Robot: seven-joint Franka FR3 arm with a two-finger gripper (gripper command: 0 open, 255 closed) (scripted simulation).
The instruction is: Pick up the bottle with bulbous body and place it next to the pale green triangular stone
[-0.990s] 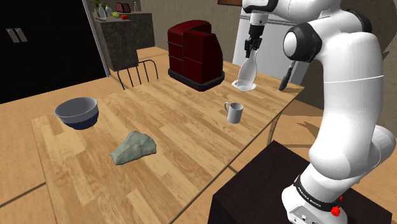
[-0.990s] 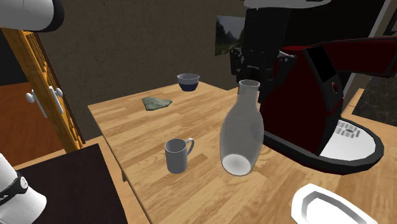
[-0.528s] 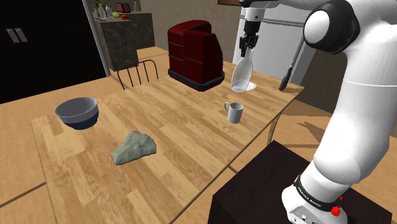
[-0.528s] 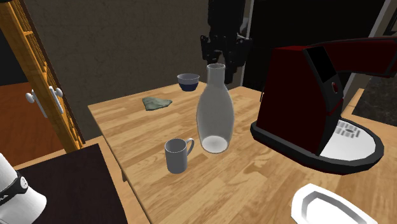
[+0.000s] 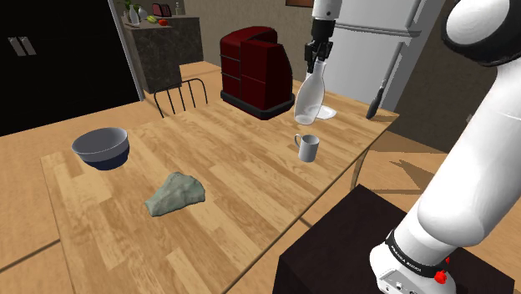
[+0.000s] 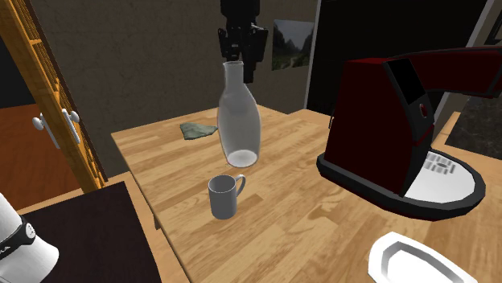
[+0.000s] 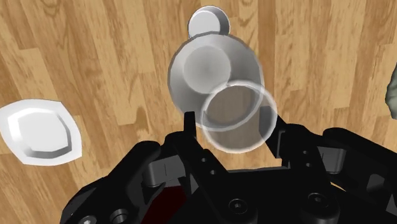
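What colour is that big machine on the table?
The machine is dark red with some black parts, clearest in the second exterior view.

in the shoulder view a light wooden table (image 5: 242, 179) runs from lower left to upper right. at the left of it stands a grey-blue bowl (image 5: 101, 147), and below and right of that lies a pale green stone (image 5: 174, 194). a grey mug (image 5: 308, 148) stands right of centre (handle to the frame's left). at upper centre sits a dark red machine (image 5: 255, 71), with a white dish (image 6: 422, 261) near it.
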